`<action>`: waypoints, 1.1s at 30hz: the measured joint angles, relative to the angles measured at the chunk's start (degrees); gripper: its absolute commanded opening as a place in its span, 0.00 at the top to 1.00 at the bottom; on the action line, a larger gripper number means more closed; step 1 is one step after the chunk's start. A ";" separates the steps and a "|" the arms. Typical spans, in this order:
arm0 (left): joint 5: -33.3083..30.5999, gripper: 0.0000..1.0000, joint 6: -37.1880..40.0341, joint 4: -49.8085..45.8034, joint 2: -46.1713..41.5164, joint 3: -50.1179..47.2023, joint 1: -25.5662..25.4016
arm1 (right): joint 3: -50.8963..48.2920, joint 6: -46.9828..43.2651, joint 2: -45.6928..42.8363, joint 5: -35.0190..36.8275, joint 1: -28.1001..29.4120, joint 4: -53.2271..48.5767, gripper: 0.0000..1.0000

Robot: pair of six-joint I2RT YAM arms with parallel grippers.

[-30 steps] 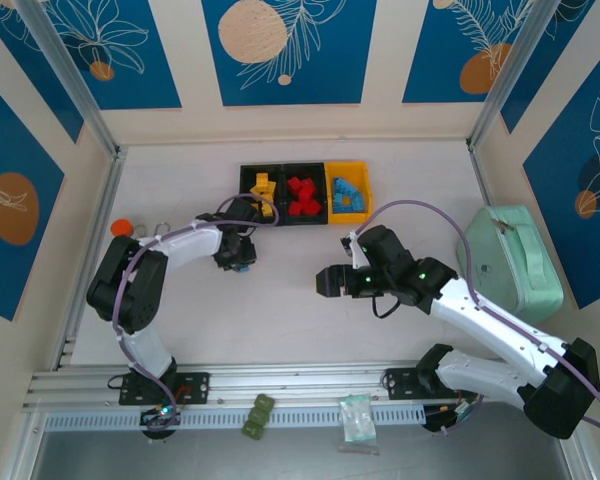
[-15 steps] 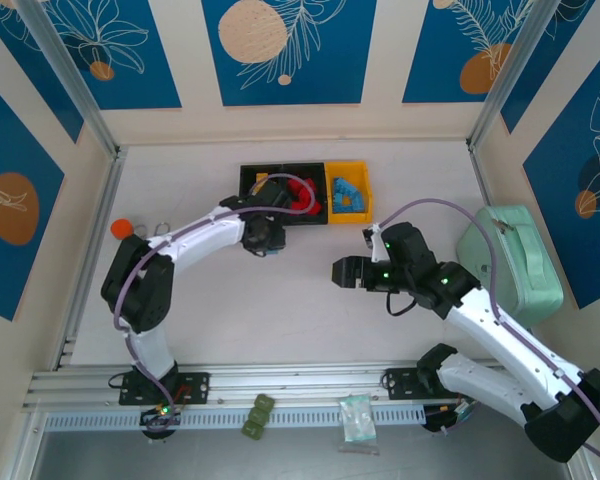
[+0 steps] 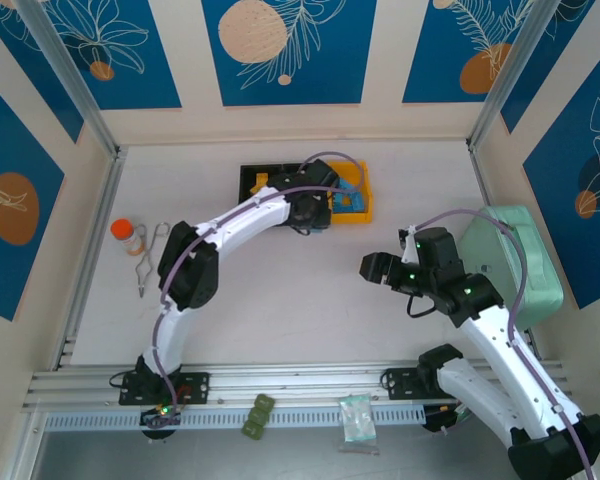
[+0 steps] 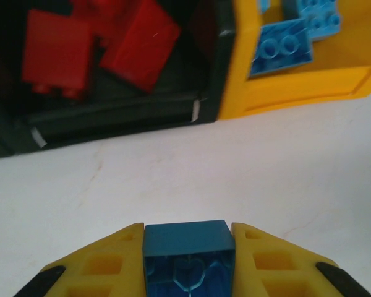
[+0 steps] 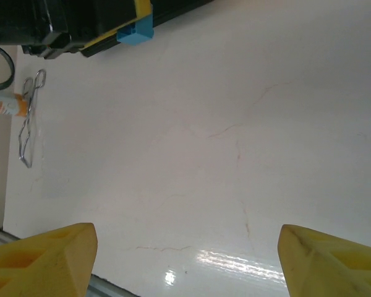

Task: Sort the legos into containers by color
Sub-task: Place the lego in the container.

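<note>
Matte white counter (image 5: 235,124), faintly hairline-cracked, is carrying everything. Nearest the left wrist camera, the left hand (image 4: 188,263) is pinching 1 glossy blue lego (image 4: 188,247) between its 2 ribbed yellow fingers (image 4: 105,266). Beyond, at least 3 boxy red legos (image 4: 139,43) are lying in the black bin (image 4: 111,117), and at least 3 studded light-blue legos (image 4: 281,46) are sitting in the adjoining yellow bin (image 4: 297,90). The right hand (image 5: 185,253) is hanging wide apart over the counter, holding nothing.
</note>
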 measured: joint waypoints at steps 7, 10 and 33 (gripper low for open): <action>0.24 0.72 0.98 -2.25 9.31 15.41 -0.37 | -1.01 -0.35 -0.24 -1.31 -4.46 -0.85 0.23; 0.44 0.72 2.01 -3.02 14.32 23.06 -0.37 | -1.55 -0.37 -0.44 -2.16 -5.51 -0.90 0.23; 1.25 0.46 4.76 4.85 24.90 33.66 0.50 | -3.13 -0.39 -1.92 -7.08 -9.99 -1.25 0.23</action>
